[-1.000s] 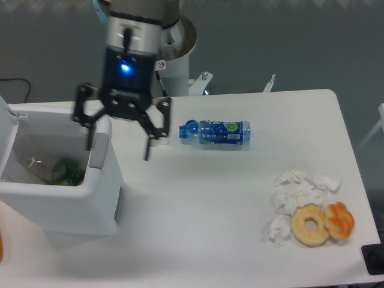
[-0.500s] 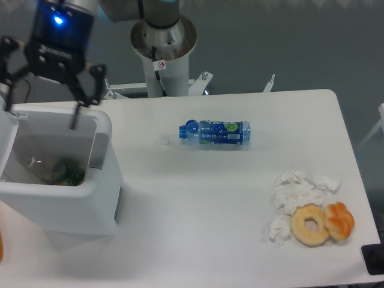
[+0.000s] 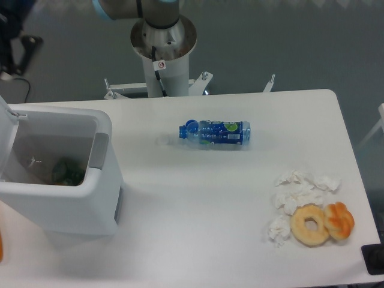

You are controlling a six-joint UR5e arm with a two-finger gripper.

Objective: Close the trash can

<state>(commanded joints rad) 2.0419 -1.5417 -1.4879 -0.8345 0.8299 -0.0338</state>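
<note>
Your big white boxy plastic trash can (image 3: 66, 198) sits at the table's left edge, mouth wide open, green rubbish visible inside. Its flat white lid (image 3: 5, 129) stands raised on the far left, mostly cut off by the frame. I'd judge it light, stiff and slick, so push the lid over near its free edge rather than pinching it; the grey latch tab (image 3: 98, 150) sits on the right wall. The white table (image 3: 210, 198) looks smooth and hard, with dark grey floor behind. The gripper (image 3: 13, 45) is a dark blur at top left, well above the can; you can't tell how its fingers stand.
</note>
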